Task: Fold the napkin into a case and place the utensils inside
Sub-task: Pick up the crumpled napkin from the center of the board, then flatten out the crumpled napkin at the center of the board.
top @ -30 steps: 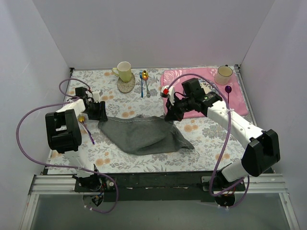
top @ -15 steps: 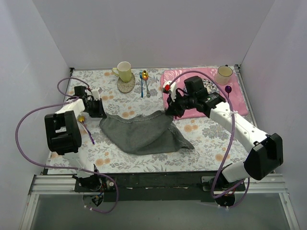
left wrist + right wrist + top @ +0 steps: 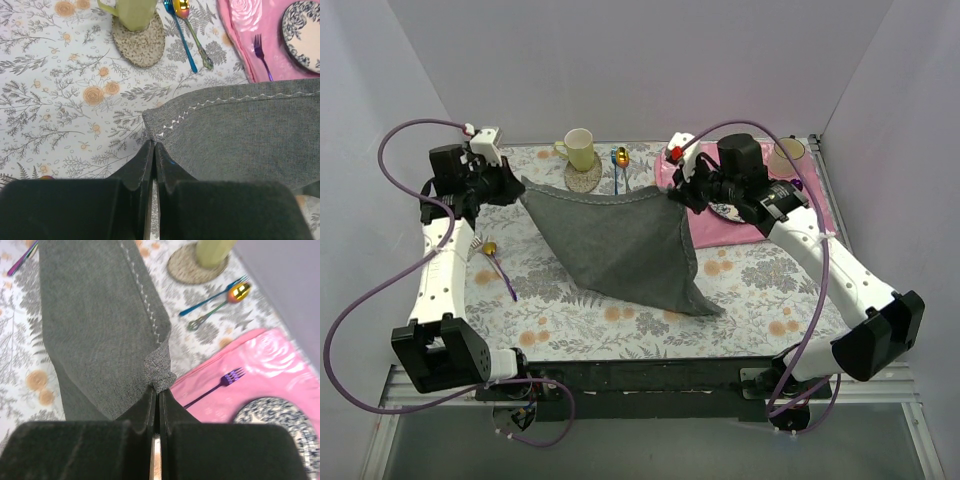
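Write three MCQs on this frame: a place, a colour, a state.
1. The purple fork lies on: A the coaster; B the pink mat; C the plate.
2. The napkin is: A dark grey; B white; C blue.
3. The left gripper and right gripper are: A both open; B one open; C both shut on the napkin.

Answers: 1 B, both wrist views show it on the mat. 2 A, plain grey in every view. 3 C, each wrist view shows closed fingers pinching a corner.

- Top view: high above the near edge, looking down on the whole table [image 3: 750, 290].
- Wrist views: close, looking steeply down.
- All three share napkin [image 3: 620, 240] and, near the frame's top, coaster [image 3: 583, 184].
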Robot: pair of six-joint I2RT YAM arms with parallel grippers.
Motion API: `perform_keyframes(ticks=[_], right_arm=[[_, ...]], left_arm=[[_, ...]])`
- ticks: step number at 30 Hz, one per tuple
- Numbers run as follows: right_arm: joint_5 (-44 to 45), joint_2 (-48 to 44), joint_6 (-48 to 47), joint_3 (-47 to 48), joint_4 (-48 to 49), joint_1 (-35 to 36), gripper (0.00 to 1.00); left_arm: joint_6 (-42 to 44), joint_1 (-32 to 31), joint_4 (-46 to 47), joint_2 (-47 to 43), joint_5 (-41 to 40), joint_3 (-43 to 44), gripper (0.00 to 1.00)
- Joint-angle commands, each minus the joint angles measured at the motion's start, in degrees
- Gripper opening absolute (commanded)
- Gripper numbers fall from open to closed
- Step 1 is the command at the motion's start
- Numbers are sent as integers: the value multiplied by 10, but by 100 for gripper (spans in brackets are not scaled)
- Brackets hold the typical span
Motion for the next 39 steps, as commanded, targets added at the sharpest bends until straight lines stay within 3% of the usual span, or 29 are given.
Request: perform_keyframes(ticks=[1,7,17,25,30,33,39], right_arm=[[25,-31,-26,75,44,-3,1],[20,-100,-30,83,62,-3,1],[-23,-194,7,122,-13,25,1],[-12,-177,51,182,-61,35,1],[105,-108,47,187,-29,35,1],[170,-78,18,125,48,34,1],[114,-10,14,15,193,-21,1]], left_arm=[[-54,14,-28,-52,7,71,0],[-61,14,-73,-120,-7,174,0],[-24,14,-138,-288,-23,210,0],[-17,14,-162,-248,-148,280,0],[-5,14,-112,-197,-170,199,0],[-12,14,-71,-157,-185,143,0],[-24,14,141,-129,-151,0,0]])
